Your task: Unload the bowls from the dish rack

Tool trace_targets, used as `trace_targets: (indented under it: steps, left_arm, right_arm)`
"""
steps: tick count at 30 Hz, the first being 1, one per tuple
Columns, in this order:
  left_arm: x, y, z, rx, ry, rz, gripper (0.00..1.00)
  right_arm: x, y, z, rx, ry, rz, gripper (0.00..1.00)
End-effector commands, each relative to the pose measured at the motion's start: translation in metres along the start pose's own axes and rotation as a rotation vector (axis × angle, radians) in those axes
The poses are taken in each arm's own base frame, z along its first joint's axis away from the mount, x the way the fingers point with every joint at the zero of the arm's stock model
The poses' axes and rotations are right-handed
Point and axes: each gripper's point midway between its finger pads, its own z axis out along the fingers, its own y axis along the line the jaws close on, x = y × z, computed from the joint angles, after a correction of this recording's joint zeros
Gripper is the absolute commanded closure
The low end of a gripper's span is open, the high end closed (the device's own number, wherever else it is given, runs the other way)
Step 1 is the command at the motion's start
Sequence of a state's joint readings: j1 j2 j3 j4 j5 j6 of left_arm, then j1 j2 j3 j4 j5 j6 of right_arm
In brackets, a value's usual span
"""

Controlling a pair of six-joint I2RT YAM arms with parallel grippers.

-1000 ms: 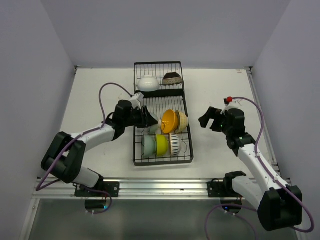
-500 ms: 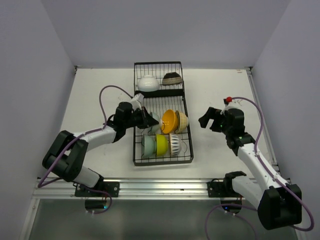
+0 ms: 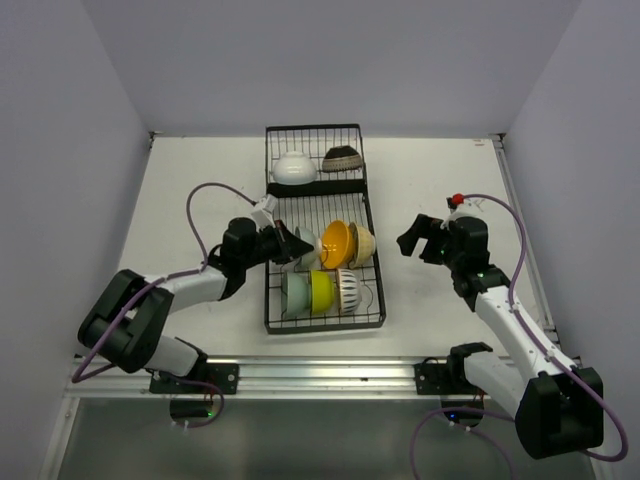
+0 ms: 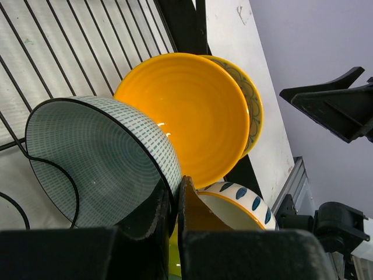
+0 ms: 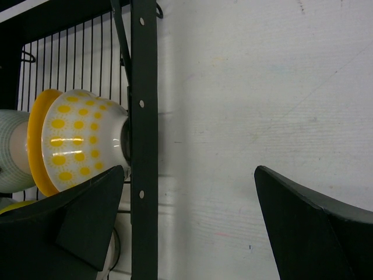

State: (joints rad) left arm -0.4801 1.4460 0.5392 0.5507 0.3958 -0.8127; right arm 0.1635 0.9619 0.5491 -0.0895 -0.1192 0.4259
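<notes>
1. The dish rack (image 3: 374, 300) lies at the centre of the worktop (image 3: 190, 190). Its small section is at the 12 o'clock end and its larger section runs toward 6 o'clock.
2. Small section: a white bowl (image 3: 293, 167) sits at 9 o'clock, with a dark brown patterned bowl (image 3: 343, 158) just beside it at 3 o'clock.
3. Larger section, far row, from 9 to 3 o'clock: a pale green bowl (image 4: 99, 157), an orange bowl (image 4: 192, 111) and a cream bowl (image 5: 81, 140) with yellow dots. The orange and cream bowls stand on edge, nested together.
4. Near row, from 9 to 3 o'clock: a second pale green bowl (image 3: 296, 292), a yellow-green bowl (image 3: 321, 290) and a striped bowl (image 3: 347, 288), close together.
5. The left gripper (image 4: 178, 198) reaches into the rack from 9 o'clock. Its jaws are closed on the rim of the far-row pale green bowl. That bowl is not yet clear of the wires.
6. The right gripper (image 5: 186, 216) hovers over bare worktop at 3 o'clock of the rack, just beside its side rail. Its jaws are wide apart and hold nothing.
</notes>
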Motion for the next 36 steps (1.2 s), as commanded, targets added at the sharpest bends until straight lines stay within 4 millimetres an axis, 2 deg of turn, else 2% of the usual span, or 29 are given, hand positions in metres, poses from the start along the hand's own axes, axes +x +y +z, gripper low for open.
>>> trace_targets:
  steps: [1, 11, 16, 24, 36]
  left_arm:
    - [-0.034, -0.022, -0.011, 0.070, -0.169, 0.057, 1.00]
    - [-0.042, -0.041, -0.019, 0.188, -0.245, 0.071, 1.00]
    - [-0.041, -0.044, -0.019, 0.220, -0.260, 0.068, 1.00]
    - [-0.039, -0.060, -0.020, 0.325, -0.255, 0.127, 1.00]
    - [-0.033, -0.066, -0.019, 0.379, -0.227, 0.185, 1.00]
  right_arm:
    - [-0.009, 0.004, 0.001, -0.011, -0.029, -0.007, 0.01]
    - [-0.007, 0.003, 0.001, -0.008, -0.024, -0.007, 0.01]
    - [-0.008, 0.003, 0.001, -0.008, -0.024, -0.007, 0.02]
    - [-0.008, 0.003, 0.001, -0.009, -0.025, -0.008, 0.02]
    - [-0.007, 0.004, 0.002, -0.009, -0.020, -0.008, 0.01]
